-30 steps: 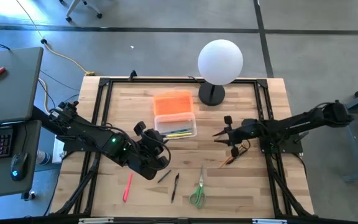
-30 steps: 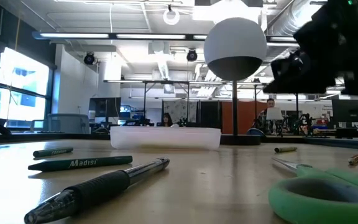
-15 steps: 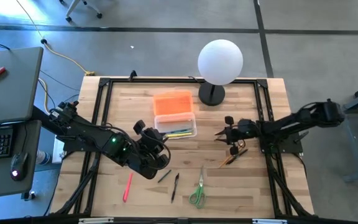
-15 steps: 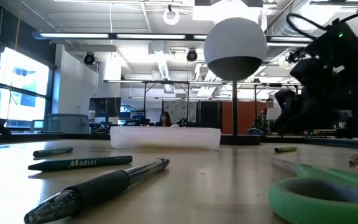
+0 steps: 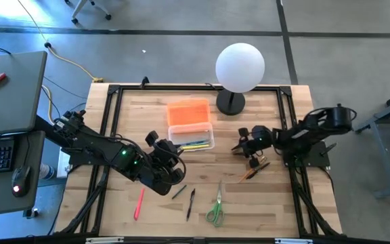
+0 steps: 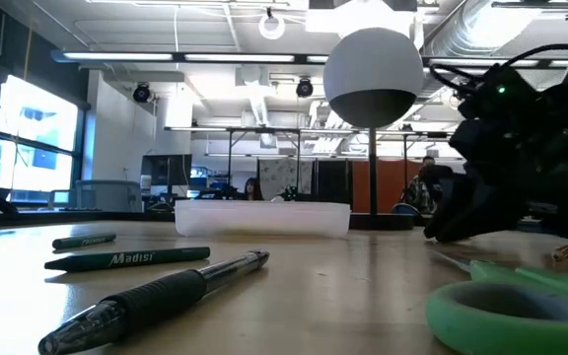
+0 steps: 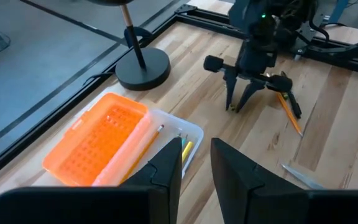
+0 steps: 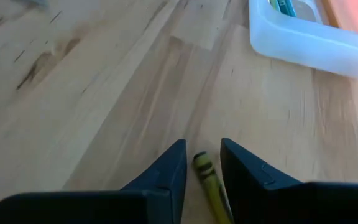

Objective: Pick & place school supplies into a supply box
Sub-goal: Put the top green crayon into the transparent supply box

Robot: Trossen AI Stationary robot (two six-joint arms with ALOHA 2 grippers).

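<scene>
Between the two dark fingers of the right gripper (image 8: 199, 163), low over the pale wooden table (image 5: 276, 210), lies a short yellow-green crayon-like stick with a black band (image 8: 207, 180); the fingers stand slightly parted on either side of it and have not closed, so they hold nothing. The stick's long axis runs roughly along the line of the gripper's reach, passing through the gap rather than across it, which by my reading suits a straight pinch across its width. In the high view the same right gripper (image 5: 250, 145) sits at the table's right of centre, with a thin orange pencil (image 5: 250, 173) just in front of it and the green-handled scissors (image 5: 214, 211) nearer the front edge. Outward from the claw, toward the table's middle, stands the small clear plastic box (image 5: 192, 137) with its bright orange textured lid (image 5: 187, 111) lying open on the far side, a few pens already inside; it lies near the right gripper, so the carry looks short. The left gripper (image 7: 196, 163) waits, fingers slightly apart and empty, just beside the box's near-left corner, with a pink-red marker (image 5: 139, 204) and two dark pens (image 5: 190, 202) on the table in front of it
</scene>
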